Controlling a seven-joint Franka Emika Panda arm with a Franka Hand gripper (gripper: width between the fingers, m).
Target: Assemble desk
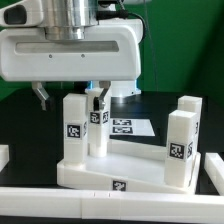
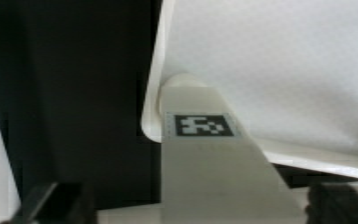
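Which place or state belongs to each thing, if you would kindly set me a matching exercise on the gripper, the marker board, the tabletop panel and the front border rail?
Things:
1. gripper
2. marker board
3. tabletop panel
4. border rail

Places or states:
A. lies flat behind the legs
B. carries upright legs
C. runs along the near edge
D. jaws open, over the legs at the exterior view's left

Pairs: 1-D, 2-A, 3-B, 4-C

Green backdrop [image 1: 170, 40], black table [image 1: 30, 125]
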